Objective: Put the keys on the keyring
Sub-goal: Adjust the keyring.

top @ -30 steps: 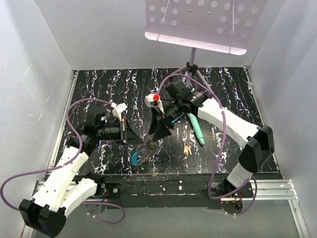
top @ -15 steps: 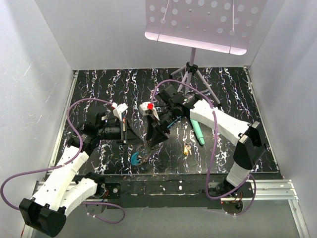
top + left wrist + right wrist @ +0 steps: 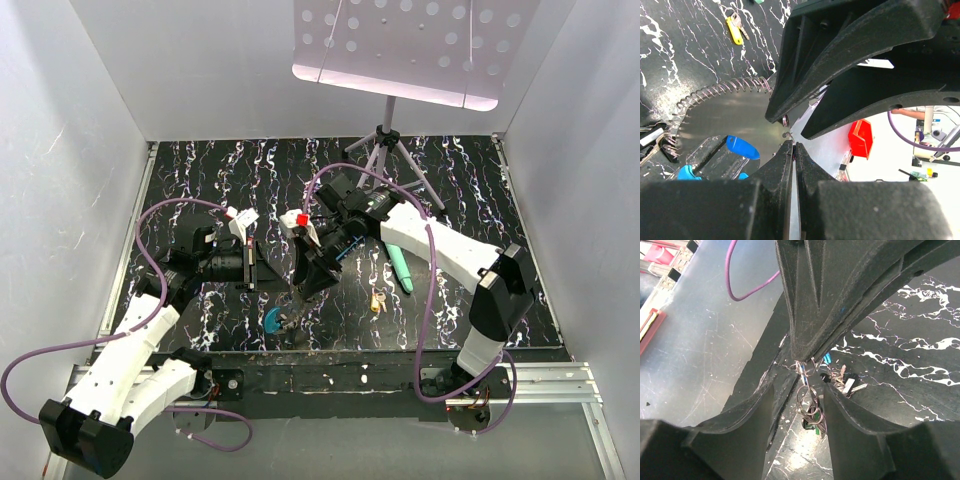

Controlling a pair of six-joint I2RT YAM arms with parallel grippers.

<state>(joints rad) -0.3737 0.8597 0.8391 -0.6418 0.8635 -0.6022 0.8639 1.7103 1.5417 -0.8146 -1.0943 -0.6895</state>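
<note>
The keyring (image 3: pixel 284 320) lies near the table's front edge, a grey coiled loop (image 3: pixel 715 92) with a blue section (image 3: pixel 742 148). My left gripper (image 3: pixel 794 146) is shut on a thin wire end of the keyring, and shows in the top view (image 3: pixel 280 277) pointing right. My right gripper (image 3: pixel 802 390) is open, its fingers either side of tangled wire loops (image 3: pixel 810 402) that hang from the left fingertips (image 3: pixel 805 347). A green key (image 3: pixel 815 424) dangles in those loops. More keys (image 3: pixel 846 385) lie on the table behind. A yellow key (image 3: pixel 377 300) lies apart to the right.
A teal stick (image 3: pixel 398 262) lies right of the right gripper (image 3: pixel 303 285). A tripod stand (image 3: pixel 385 150) with a perforated white plate stands at the back. White walls close in the black marbled table (image 3: pixel 200 180) on three sides.
The right arm has swung left and down, bringing its gripper up against the left fingertips above the keyring. The left arm has stayed put.
</note>
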